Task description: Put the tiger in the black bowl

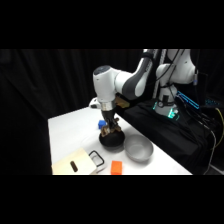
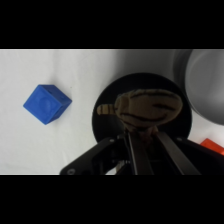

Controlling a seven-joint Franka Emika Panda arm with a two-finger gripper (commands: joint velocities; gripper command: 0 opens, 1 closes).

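The tiger (image 2: 148,108), a brown-tan toy with dark stripes, hangs right over the glossy black bowl (image 2: 102,125), filling much of its opening in the wrist view. My gripper (image 2: 148,132) is shut on the tiger from above, its dark fingers (image 2: 169,149) pressed to the toy's near side. In the side view the gripper (image 1: 107,132) comes straight down at the table's middle, with the tiger (image 1: 105,133) just above the black bowl (image 1: 112,142). I cannot tell whether the toy touches the bowl's floor.
A light grey bowl (image 1: 138,149) stands right beside the black one. A blue cube (image 1: 101,122) lies behind the gripper. An orange block (image 1: 116,167) and a tan board (image 1: 67,165) sit at the table's front edge, with a small black-framed object (image 1: 96,159) between them.
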